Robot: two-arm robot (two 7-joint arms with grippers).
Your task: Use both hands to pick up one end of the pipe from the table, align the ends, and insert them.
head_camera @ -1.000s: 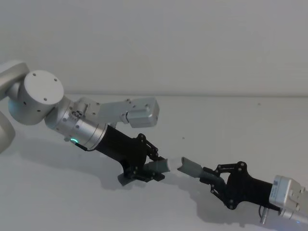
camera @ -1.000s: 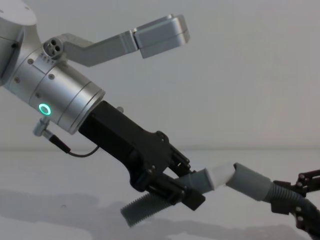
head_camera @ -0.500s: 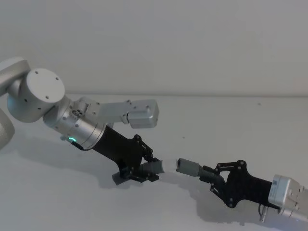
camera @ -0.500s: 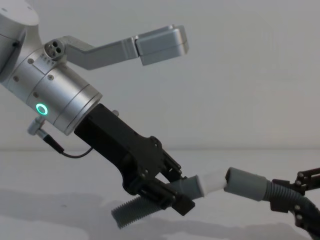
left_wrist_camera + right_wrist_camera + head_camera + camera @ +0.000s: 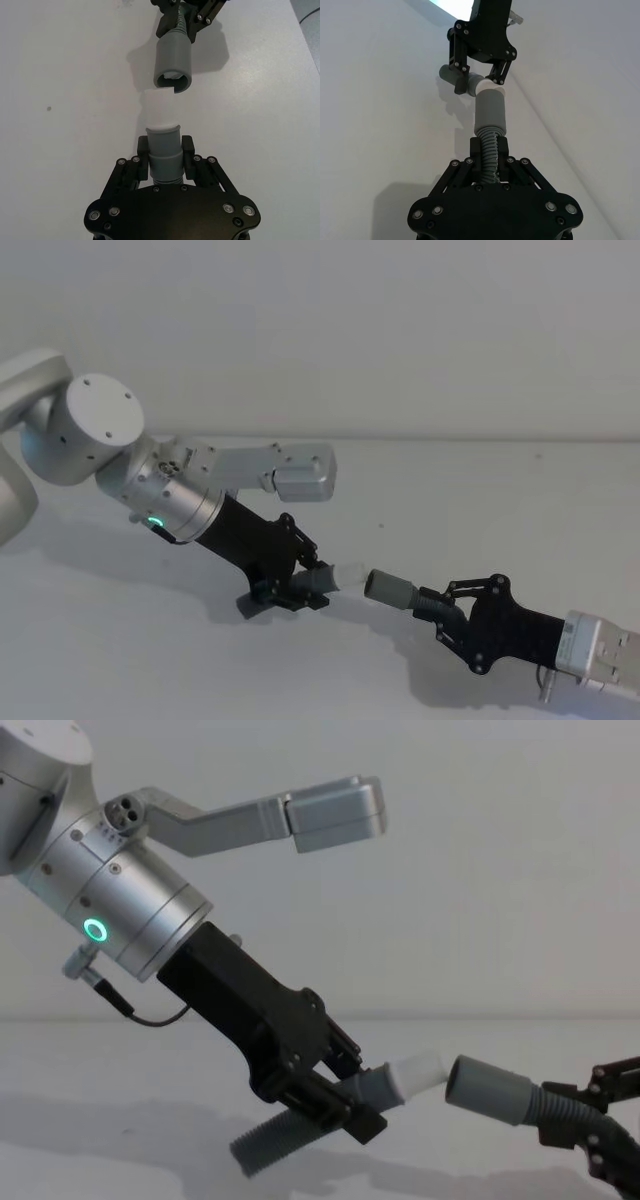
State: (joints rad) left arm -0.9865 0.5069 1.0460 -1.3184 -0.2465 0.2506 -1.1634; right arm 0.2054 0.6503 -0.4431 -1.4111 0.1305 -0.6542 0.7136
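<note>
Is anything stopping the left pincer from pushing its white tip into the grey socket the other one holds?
Probably not. The left pincer grips its pipe just behind the white tip, which sits right at the socket mouth with nothing between them. The tip looks slightly off the socket's line, so a small nudge may be needed.

A: so what's going on from the chest cam?

B: left end effector is clamped on the ribbed hose piece, white spigot tip pointing right (tilted up a bit).

A: and the other one?

B: right end effector grips the second hose. Its grey socket cuff sits just beside the tip, above the bench.
</note>
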